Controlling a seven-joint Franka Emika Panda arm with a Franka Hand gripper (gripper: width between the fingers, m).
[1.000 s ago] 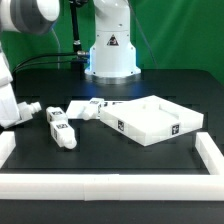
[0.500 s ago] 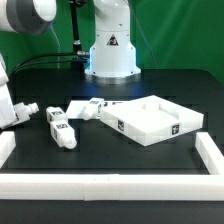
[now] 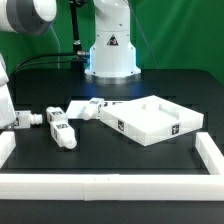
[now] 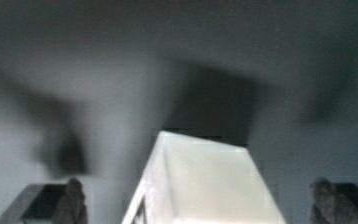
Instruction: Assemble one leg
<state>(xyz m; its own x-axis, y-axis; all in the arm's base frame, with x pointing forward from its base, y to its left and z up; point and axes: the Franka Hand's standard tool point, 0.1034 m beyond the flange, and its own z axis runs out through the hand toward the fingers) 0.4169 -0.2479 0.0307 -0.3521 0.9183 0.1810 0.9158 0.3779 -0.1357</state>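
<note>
A white leg lies on the black table at the exterior view's far left, and my gripper is right at it, mostly cut off by the picture edge. In the wrist view that leg stands between my two dark fingers, with a gap on each side. My gripper is open around it. A second leg with marker tags lies just to the right. A third leg lies behind it. The large flat white panel lies in the middle right.
A white raised border runs along the table's front and up both sides. The arm's white base stands at the back centre, in front of a green backdrop.
My arm has shifted slightly toward the exterior view's left edge, so more of the far-left leg shows. The other parts have not moved.
</note>
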